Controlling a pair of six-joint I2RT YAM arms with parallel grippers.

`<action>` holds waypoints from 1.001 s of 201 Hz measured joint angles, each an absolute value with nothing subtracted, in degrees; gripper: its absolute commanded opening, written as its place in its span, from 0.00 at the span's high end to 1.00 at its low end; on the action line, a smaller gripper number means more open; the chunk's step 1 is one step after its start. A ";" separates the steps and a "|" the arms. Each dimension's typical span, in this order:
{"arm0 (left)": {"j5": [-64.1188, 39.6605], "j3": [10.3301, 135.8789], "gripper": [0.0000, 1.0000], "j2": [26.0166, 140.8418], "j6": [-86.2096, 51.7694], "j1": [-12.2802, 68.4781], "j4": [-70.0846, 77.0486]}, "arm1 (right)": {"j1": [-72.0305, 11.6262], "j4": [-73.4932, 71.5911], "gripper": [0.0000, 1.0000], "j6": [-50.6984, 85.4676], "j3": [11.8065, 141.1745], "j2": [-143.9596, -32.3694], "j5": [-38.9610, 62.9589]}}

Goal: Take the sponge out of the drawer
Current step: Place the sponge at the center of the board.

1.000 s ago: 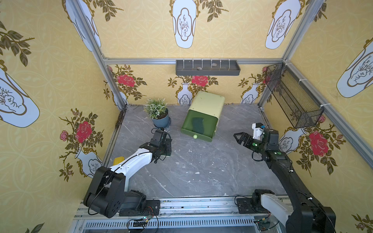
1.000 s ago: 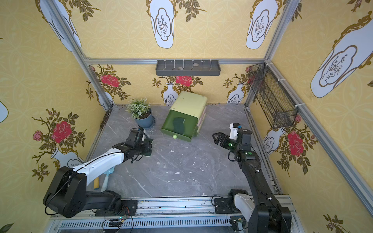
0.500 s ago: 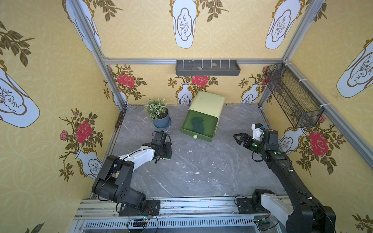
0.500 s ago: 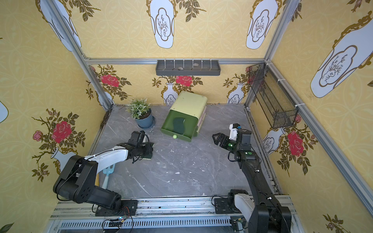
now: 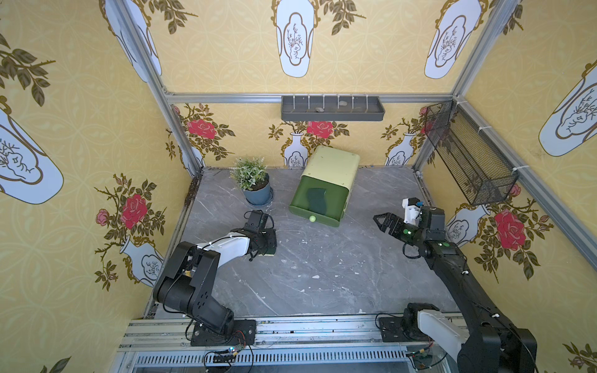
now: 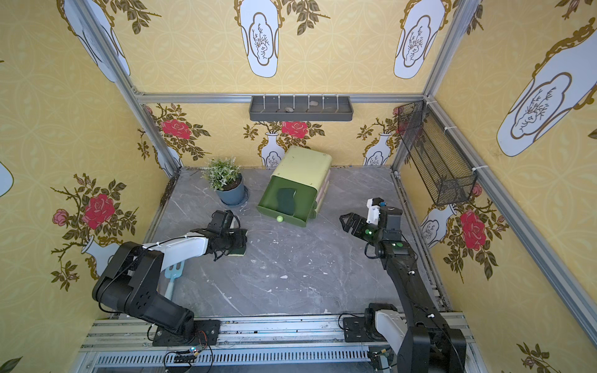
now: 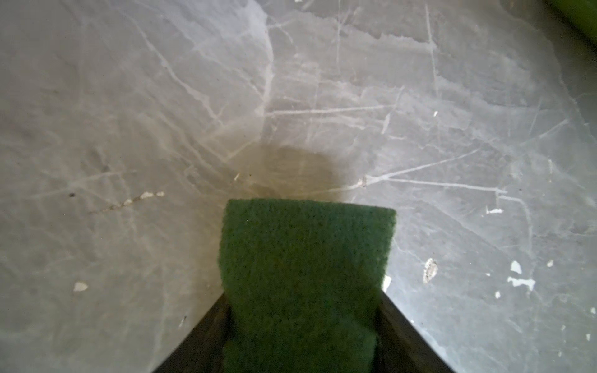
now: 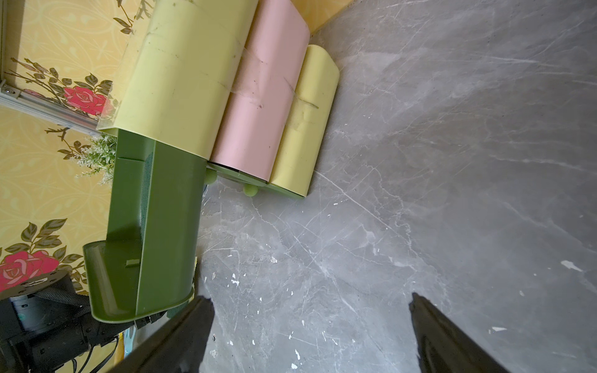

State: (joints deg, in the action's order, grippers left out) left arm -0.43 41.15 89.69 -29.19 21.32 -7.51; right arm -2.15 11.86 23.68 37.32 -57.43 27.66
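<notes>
While the sponge (image 7: 303,258) lies on the worktop (image 5: 323,274) between left gripper (image 5: 269,243) fingers, hold unclear | right gripper (image 5: 382,222) spread wide, empty | drawer (image 5: 319,206) pulled out

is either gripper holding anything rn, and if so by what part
The left gripper pinches the green sponge by its two sides near one end; the rest sticks out past the fingers. The right gripper is open, holding nothing.
</notes>
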 measured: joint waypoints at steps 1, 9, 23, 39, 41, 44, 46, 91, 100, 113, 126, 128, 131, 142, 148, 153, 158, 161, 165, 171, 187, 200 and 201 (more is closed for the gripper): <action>-0.43 41.17 0.31 89.69 -29.21 21.32 -7.49 | -2.15 11.86 0.02 23.68 37.32 -57.43 27.66; -0.40 41.19 0.28 89.71 -29.23 21.23 -7.38 | -2.17 11.86 0.03 23.68 37.32 -57.43 27.66; -0.38 41.32 0.24 89.62 -29.61 21.10 -7.49 | -2.20 11.86 0.02 23.68 37.32 -57.43 27.66; -0.38 41.45 0.18 88.95 -29.65 21.02 -8.60 | -2.24 11.86 0.03 23.59 37.32 -57.43 27.66; -0.38 41.45 0.17 88.82 -29.69 21.02 -8.71 | -2.24 11.86 0.03 23.55 37.32 -57.43 27.66; -0.38 41.47 0.17 88.58 -29.78 21.02 -8.88 | -2.24 11.86 0.03 23.53 37.32 -57.43 27.66; -0.38 41.47 0.16 88.33 -29.91 21.02 -9.02 | -2.24 11.86 0.03 23.53 37.32 -57.43 27.66; -0.38 42.09 0.09 82.04 -30.06 21.02 -11.42 | -2.24 11.86 0.02 23.51 37.32 -57.63 27.66; -0.36 42.19 0.08 80.53 -30.06 21.04 -11.94 | -2.24 11.86 0.02 23.51 37.32 -57.63 27.66; -0.32 42.44 0.08 78.00 -30.09 21.04 -13.04 | -2.24 11.86 0.02 23.49 37.32 -57.63 27.66; -0.14 42.89 0.07 75.57 -30.22 21.04 -14.04 | -2.24 11.86 0.02 23.49 37.32 -57.67 27.68; -0.10 42.96 0.07 75.20 -30.26 21.04 -14.20 | -2.24 11.86 0.03 23.49 37.32 -57.67 27.68; 0.01 43.09 0.07 74.54 -30.26 21.04 -14.44 | -2.24 11.86 0.02 23.49 37.32 -57.69 27.68; 0.03 43.46 0.06 72.38 -30.30 21.04 -15.20 | -2.24 11.86 0.03 23.49 37.32 -57.78 27.68; 0.05 43.70 0.06 71.11 -30.30 21.04 -15.77 | -2.24 11.86 0.02 23.49 37.32 -57.84 27.68; 0.05 43.88 0.06 70.19 -30.35 21.04 -16.16 | -2.24 11.86 0.03 23.49 37.32 -57.87 27.68; 0.05 44.12 0.06 69.10 -30.39 21.04 -16.60 | -2.24 11.86 0.02 23.49 37.32 -57.91 27.68; 0.05 44.23 0.06 68.60 -30.41 21.04 -16.73 | -2.24 11.86 0.02 23.49 37.32 -57.93 27.68; 0.05 44.45 0.05 67.57 -30.41 21.04 -17.02 | -2.24 11.86 0.02 23.49 37.32 -57.98 27.68; 0.05 44.73 0.05 66.32 -30.41 21.04 -17.39 | -2.24 11.86 0.03 23.51 37.32 -58.04 27.68; 0.03 45.56 0.05 63.51 -30.41 21.04 -18.59 | -2.24 11.86 0.03 23.51 37.32 -58.11 27.68; -0.03 46.59 0.04 61.60 -30.39 21.08 -19.40 | -2.26 11.86 0.02 23.49 37.32 -58.15 27.70; -0.03 46.68 0.04 61.49 -30.39 21.08 -19.44 | -2.26 11.86 0.03 23.49 37.32 -58.17 27.70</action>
